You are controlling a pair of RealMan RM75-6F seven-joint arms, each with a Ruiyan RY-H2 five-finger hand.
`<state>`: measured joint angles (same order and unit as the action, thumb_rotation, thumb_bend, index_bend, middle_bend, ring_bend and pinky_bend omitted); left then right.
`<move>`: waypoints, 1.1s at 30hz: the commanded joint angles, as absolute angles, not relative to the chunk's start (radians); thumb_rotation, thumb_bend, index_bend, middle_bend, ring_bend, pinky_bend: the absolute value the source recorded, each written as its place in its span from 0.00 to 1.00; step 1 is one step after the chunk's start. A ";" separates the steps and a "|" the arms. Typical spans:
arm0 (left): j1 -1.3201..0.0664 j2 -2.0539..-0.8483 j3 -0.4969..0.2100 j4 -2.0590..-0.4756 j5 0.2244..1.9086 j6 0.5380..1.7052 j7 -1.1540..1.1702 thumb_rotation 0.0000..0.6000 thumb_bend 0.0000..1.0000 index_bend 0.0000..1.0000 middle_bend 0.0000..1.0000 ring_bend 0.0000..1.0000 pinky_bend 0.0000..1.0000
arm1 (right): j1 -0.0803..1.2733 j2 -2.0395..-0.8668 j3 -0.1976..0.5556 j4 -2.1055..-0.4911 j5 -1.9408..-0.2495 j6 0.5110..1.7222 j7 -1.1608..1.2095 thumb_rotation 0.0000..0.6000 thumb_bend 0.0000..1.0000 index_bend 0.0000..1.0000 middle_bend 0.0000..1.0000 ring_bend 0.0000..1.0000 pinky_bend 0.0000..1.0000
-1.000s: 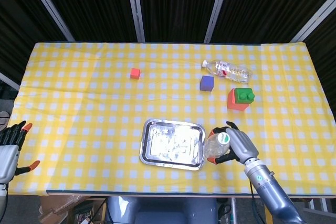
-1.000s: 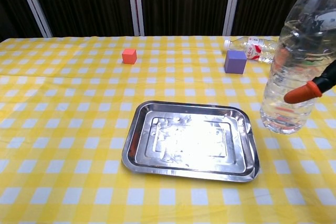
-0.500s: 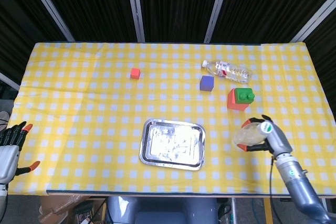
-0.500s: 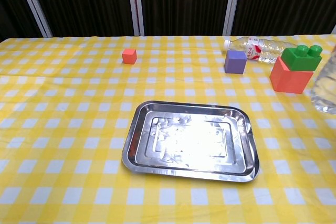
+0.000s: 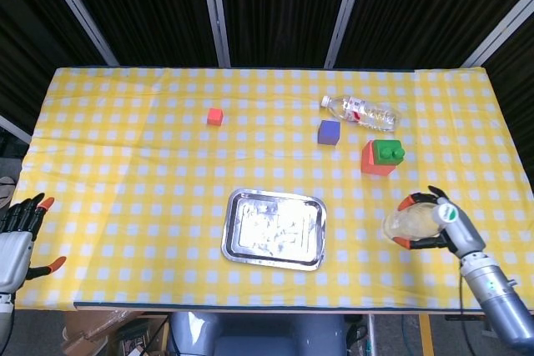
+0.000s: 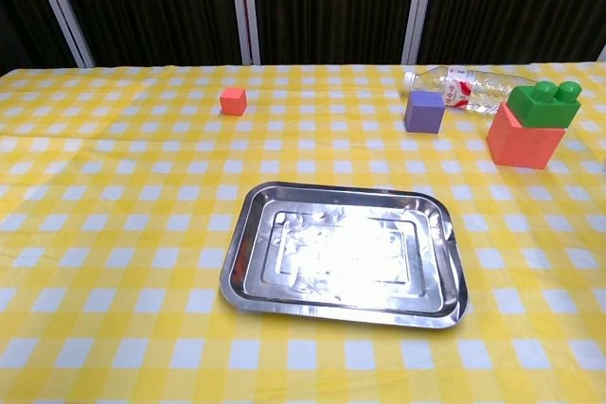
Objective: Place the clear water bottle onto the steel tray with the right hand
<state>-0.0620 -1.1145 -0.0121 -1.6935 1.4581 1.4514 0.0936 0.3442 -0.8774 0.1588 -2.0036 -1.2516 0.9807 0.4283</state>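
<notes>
Bottle in our right hand, carry step under way, tray waiting.

Lower right of the head view: our right hand (image 5: 440, 227) wraps its fingers round the clear water bottle (image 5: 410, 223), well to the right of the steel tray (image 5: 274, 228) at lower centre. We judge the next move calls for a sweep left, then a lowering onto the tray's bare floor. Upper right, a second bottle (image 5: 360, 111), purple cube (image 5: 329, 132) and red-and-green block (image 5: 381, 157) sit clear of that path. Our left hand (image 5: 18, 235) waits spread at the lower left edge.
</notes>
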 commanded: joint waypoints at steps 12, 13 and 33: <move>-0.059 -1.083 -0.015 -1.676 1.458 1.449 0.018 1.00 0.15 0.05 0.00 0.00 0.00 | 0.639 -1.460 0.238 -2.204 -0.905 1.138 -0.236 1.00 0.49 0.77 0.59 0.28 0.00; -0.058 -1.082 -0.016 -1.676 1.457 1.452 0.015 1.00 0.15 0.05 0.00 0.00 0.00 | 0.637 -1.461 0.238 -2.205 -0.893 1.158 -0.248 1.00 0.49 0.77 0.59 0.28 0.00; -0.063 -1.108 -0.013 -1.687 1.445 1.438 0.087 1.00 0.15 0.05 0.00 0.00 0.00 | 0.379 -1.032 0.110 -1.966 -1.116 1.048 0.180 1.00 0.49 0.77 0.59 0.28 0.00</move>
